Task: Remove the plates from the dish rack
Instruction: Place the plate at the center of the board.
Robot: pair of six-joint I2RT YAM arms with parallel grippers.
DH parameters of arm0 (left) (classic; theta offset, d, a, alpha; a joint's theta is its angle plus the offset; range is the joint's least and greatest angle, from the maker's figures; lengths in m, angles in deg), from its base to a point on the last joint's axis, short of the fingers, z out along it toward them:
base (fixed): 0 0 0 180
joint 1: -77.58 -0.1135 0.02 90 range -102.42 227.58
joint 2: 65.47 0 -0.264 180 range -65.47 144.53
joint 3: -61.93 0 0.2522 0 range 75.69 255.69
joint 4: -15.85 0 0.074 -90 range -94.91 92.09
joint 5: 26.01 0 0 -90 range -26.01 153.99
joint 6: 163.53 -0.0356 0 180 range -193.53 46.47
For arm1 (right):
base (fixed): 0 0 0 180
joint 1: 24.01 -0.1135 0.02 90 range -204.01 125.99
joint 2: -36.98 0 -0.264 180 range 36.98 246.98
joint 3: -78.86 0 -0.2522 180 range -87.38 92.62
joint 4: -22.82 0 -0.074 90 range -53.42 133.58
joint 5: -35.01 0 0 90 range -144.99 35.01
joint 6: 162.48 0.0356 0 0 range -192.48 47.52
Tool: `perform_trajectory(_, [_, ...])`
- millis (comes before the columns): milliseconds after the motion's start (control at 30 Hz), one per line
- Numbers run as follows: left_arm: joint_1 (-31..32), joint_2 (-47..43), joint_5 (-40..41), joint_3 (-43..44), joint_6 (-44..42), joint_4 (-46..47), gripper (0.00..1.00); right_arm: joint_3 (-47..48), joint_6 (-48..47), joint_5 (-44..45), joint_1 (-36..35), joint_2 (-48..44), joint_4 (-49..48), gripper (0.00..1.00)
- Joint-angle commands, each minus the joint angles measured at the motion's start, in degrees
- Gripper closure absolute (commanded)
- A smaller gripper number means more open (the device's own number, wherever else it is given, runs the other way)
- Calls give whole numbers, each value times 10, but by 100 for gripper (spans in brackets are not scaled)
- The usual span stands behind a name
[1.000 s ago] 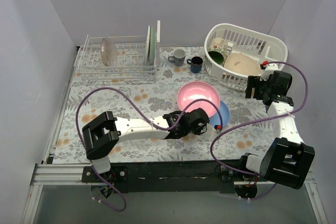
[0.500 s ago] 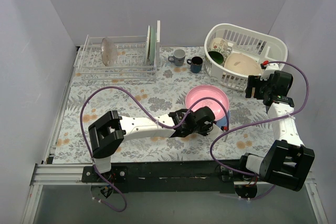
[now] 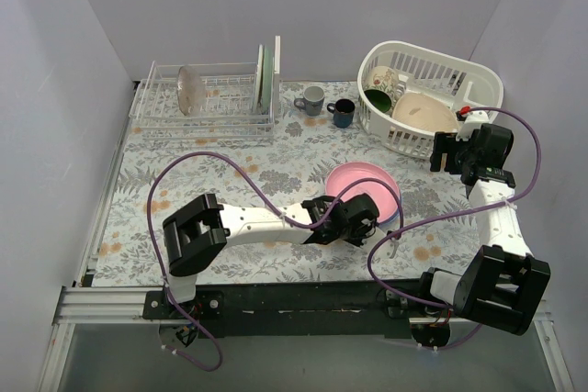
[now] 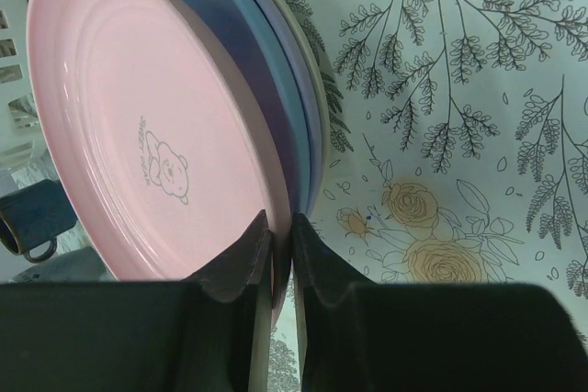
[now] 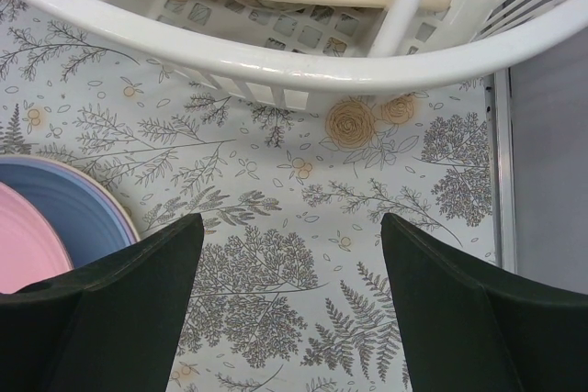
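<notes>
My left gripper [image 3: 360, 216] [image 4: 283, 227] is shut on the near rim of a pink plate [image 3: 363, 188] [image 4: 156, 135]. That plate leans slightly over a blue plate [image 4: 266, 52] and a purple one [image 4: 310, 117] stacked on the table right of centre. The white wire dish rack [image 3: 204, 109] stands at the back left. It holds a mottled brown plate [image 3: 191, 89] and a pale green plate [image 3: 261, 75] on edge. My right gripper [image 3: 445, 155] [image 5: 292, 227] hangs open above the tablecloth beside the stack, with nothing between its fingers. The right wrist view shows the blue plate [image 5: 64, 199] and the pink plate's edge [image 5: 23, 250] at its left.
A white oval plastic basket [image 3: 478, 75] [image 5: 276, 61] with dishes stands at the back right, close behind my right gripper. A grey mug [image 3: 311, 99] and a dark blue mug [image 3: 343, 112] sit between the rack and the basket. Purple cables loop over both arms.
My left gripper has carried the pink plate to the right and lowered it over the blue plate, which it now nearly covers. The right arm has not moved.
</notes>
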Motion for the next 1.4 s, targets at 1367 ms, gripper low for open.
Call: perform_trajectory(1367, [16, 11, -10, 36, 6, 0, 70, 2, -1, -15, 4, -17, -8, 14])
